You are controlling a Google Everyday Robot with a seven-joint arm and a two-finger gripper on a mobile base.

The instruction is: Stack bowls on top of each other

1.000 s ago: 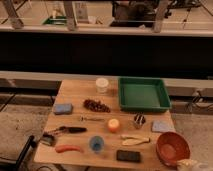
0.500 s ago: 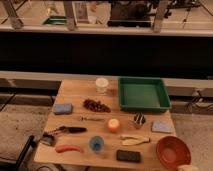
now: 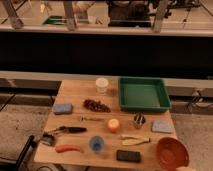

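Observation:
The orange-red bowl (image 3: pixel 171 152) is held, empty, over the front right corner of the wooden table (image 3: pixel 75 92). The dark purple bowl is out of view. Of my gripper (image 3: pixel 186 169) only a pale sliver shows at the bottom edge of the camera view, just in front of and to the right of the orange-red bowl. It holds the orange-red bowl by its rim.
A square green tray (image 3: pixel 144 93) is at the back right, with a white cup (image 3: pixel 102 84) left of it. A small blue cup (image 3: pixel 96 144), an orange fruit (image 3: pixel 114 125), a black block (image 3: pixel 128 156), a blue sponge (image 3: pixel 63 108), grapes (image 3: pixel 96 105) and a black-handled tool (image 3: pixel 65 131) lie on the table.
The orange-red bowl sits slightly lower and nearer the front edge than a second ago. The pale gripper part has dropped toward the bottom edge. Everything else is still.

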